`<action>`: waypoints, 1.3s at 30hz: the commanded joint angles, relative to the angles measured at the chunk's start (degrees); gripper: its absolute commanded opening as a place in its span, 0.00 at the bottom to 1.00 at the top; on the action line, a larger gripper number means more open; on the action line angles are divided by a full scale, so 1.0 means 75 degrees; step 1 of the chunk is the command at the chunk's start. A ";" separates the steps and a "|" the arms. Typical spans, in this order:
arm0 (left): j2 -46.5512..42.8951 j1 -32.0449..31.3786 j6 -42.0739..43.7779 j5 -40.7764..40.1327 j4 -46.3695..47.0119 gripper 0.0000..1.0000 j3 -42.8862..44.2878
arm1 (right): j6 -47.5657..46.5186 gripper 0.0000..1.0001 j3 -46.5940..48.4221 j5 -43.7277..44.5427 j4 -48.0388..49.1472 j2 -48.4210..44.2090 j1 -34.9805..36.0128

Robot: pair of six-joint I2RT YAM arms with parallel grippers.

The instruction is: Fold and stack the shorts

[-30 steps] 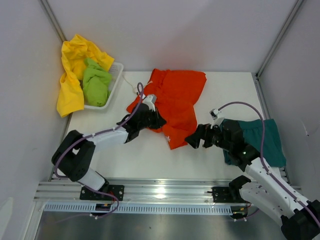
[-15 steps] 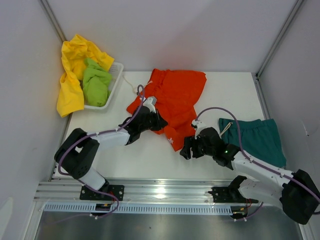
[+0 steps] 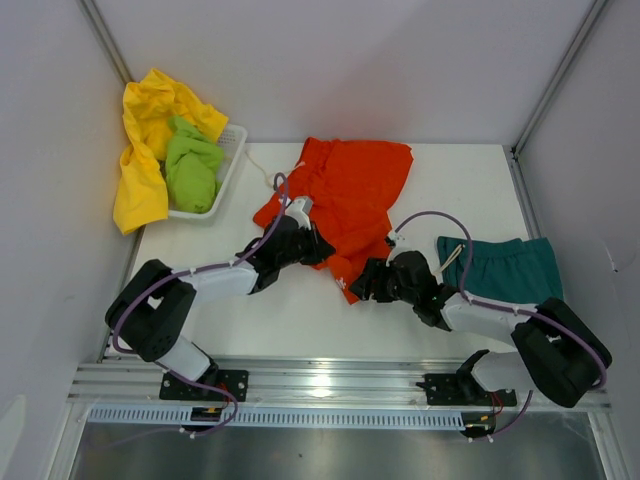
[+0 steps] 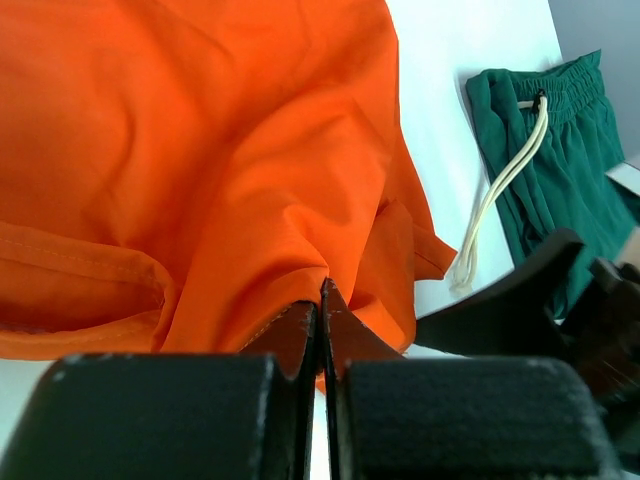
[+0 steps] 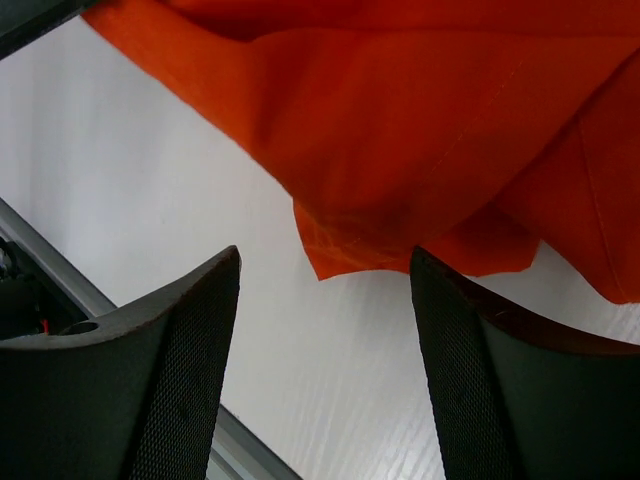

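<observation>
Four shorts in top view. Orange-red shorts (image 3: pixel 350 195) are spread mid-table, with the near edge crumpled toward the arms. Dark teal shorts (image 3: pixel 515 275) lie flat by the right table edge, apart from the orange pair. Yellow shorts (image 3: pixel 140 150) and lime green shorts (image 3: pixel 190 170) are heaped over the white basket (image 3: pixel 232 150) in the far left corner. Left gripper (image 3: pixel 318 243) sits on the orange near-left edge, right gripper (image 3: pixel 357 283) at its near corner. Bare table (image 3: pixel 290 305) runs between the arms down to the rail (image 3: pixel 320 378).

Left wrist: jaws pressed together, pinching a fold of orange fabric. Pale drawstring (image 4: pixel 500 190) lies on the teal pair. A white strip of table separates the orange edge from the teal. The other arm's dark finger is just beside the orange corner.

Right wrist: jaws parted, nothing gripped. The orange hem corner sits between the fingertips; contact unclear. Open white table lies below and left, as far as the rail.
</observation>
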 commanded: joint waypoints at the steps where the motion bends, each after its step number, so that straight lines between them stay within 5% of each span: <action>1: -0.0220 -0.0078 -0.0045 -0.0084 0.0403 0.00 -0.0072 | 0.0527 0.70 0.0048 0.0040 0.1194 0.0451 -0.0087; 16: -0.0501 -0.0078 0.0025 -0.0178 0.0180 0.00 -0.0130 | 0.1451 0.69 -0.0326 0.0077 0.2281 0.0744 -0.0181; 23: -0.0502 -0.0089 0.0072 -0.0213 0.0121 0.00 -0.0247 | 0.1361 0.23 -0.0936 0.0100 0.2999 0.0103 -0.0170; 24: -0.0490 -0.0089 0.0084 -0.0236 0.0133 0.00 -0.0259 | 0.1290 0.12 -0.0936 0.0169 0.2708 -0.0063 -0.0158; 27: -0.0478 -0.0159 0.0189 -0.0411 -0.0041 0.00 -0.0353 | 0.0927 0.00 -0.0714 0.0252 0.1455 -0.0894 -0.0158; 36: -0.0431 -0.0394 0.0482 -0.0916 -0.0605 0.00 -0.0201 | -0.0105 0.00 0.0703 0.1186 -0.3991 -0.1530 0.0625; 39: -0.0314 -0.0522 0.0564 -0.0974 -0.0769 0.00 -0.0107 | -0.0210 0.21 0.1056 0.2102 -0.4981 -0.1435 0.1703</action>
